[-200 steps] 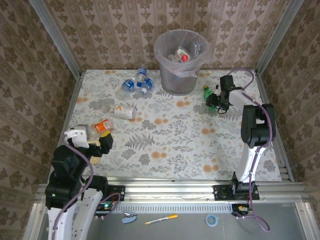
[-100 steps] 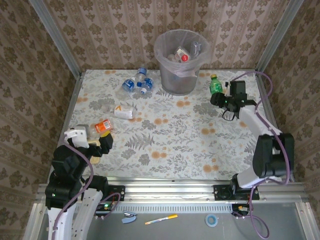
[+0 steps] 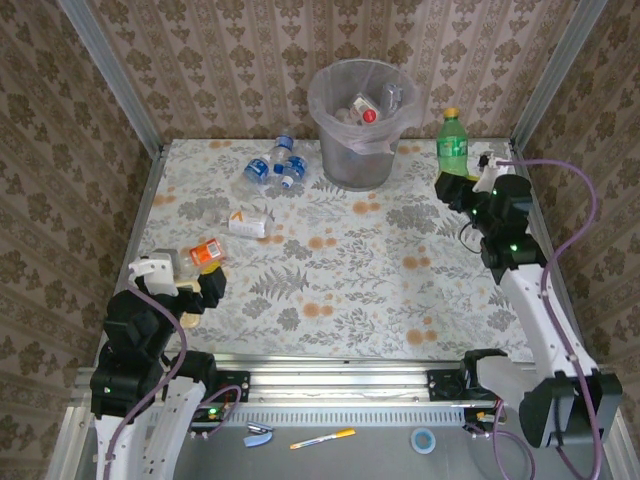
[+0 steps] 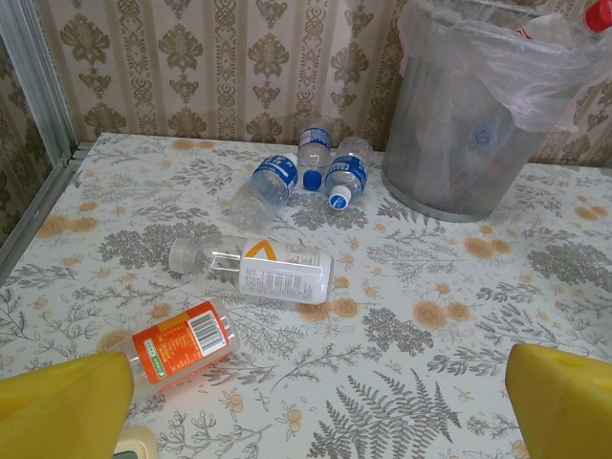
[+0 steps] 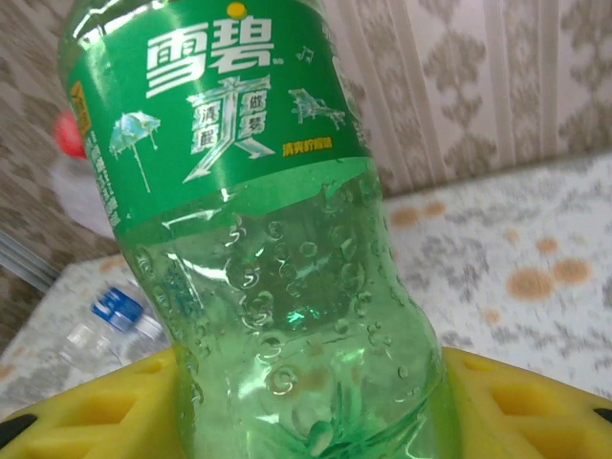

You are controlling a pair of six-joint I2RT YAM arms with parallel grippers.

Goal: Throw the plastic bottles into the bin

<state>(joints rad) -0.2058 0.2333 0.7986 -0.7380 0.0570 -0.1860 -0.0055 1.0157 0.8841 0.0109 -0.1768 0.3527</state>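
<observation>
My right hand has swung up off the desk and now grips the green bottle by its base, upright, at upper right, just right of the bin. The drop looks close. My left hand sits lower left, wide open and empty, beside the orange-labelled bottle.

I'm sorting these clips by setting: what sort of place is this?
Probably a staged robot test cell, not a real home: damask wallpaper panels set in an aluminium frame, a floral-covered table, and a bin beside scattered plastic bottles.
</observation>
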